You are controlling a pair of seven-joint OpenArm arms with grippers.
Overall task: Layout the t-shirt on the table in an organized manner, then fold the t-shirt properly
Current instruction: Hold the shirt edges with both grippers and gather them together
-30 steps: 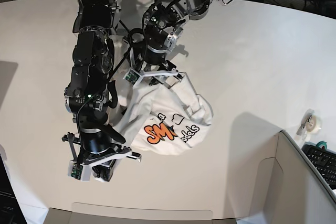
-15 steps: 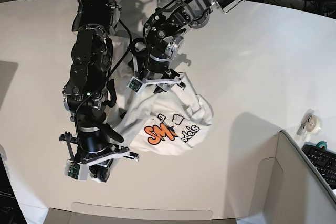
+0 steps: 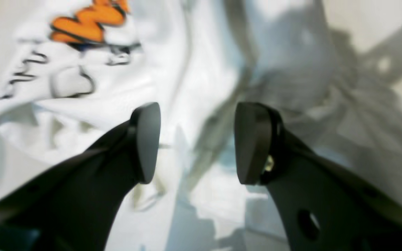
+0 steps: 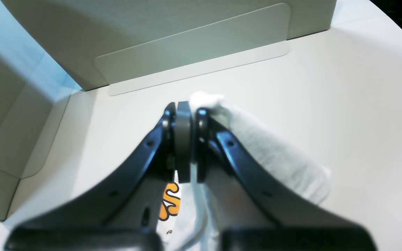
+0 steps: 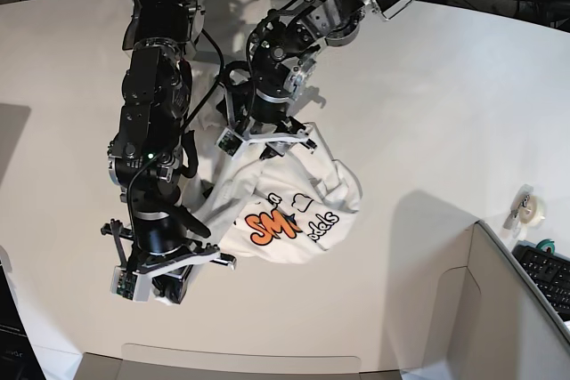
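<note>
The tabletop (image 5: 427, 86) is the largest item in view: a broad white surface with a curved edge, bordered at the near side by a grey bin (image 5: 499, 309). Ample bare area is available around the garment, which is judged sufficient for spreading it flat.

The t-shirt (image 5: 294, 211) is located near the middle of the tabletop, between the two arms. It is bunched, not laid out; the orange and dark print is seen crumpled on its upper face. One portion is drawn out toward the near-left side, where it is held. The layout stage is therefore judged to be in hand, with folding not yet started.

The right gripper (image 4: 183, 139) is seen clenched on a white fold of the t-shirt, with fabric emerging beside the right-hand jaw in the right wrist view. This grasp is judged to serve as one anchor for pulling the cloth taut.

The left gripper (image 3: 197, 139) is seen released, its jaws standing apart above a creased region of cloth beside the print. No fabric is held between them. The placement is judged to be a search for a second grasp point, so that the garment can be stretched between two holds.
</note>
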